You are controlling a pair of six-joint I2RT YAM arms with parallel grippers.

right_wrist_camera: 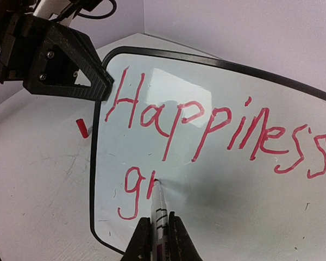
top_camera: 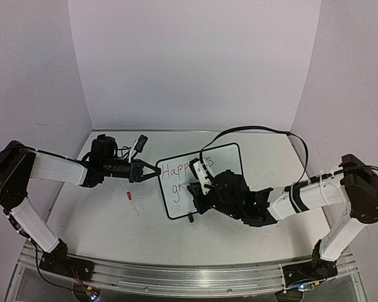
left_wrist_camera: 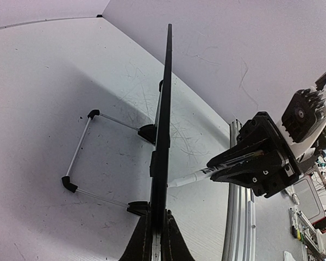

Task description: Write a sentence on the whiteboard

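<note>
From above, the glossy white, black-framed whiteboard (top_camera: 223, 157) is standing mid-table, the right gripper (top_camera: 200, 179) blocking part of its red handwritten sentence (top_camera: 173, 170); a small red piece (top_camera: 130, 195) is lying nearby. In the left wrist view, the left gripper (left_wrist_camera: 155, 239) is clamping the board's edge. In the right wrist view, clenched fingers are holding a white marker (right_wrist_camera: 159, 209) against "gr".

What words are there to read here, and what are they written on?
"Happiness": red handwritten marker lettering, top line of the small glossy white board with thin black frame.
"gr": second line below, last letter unfinished.
Nothing else is readable.
</note>
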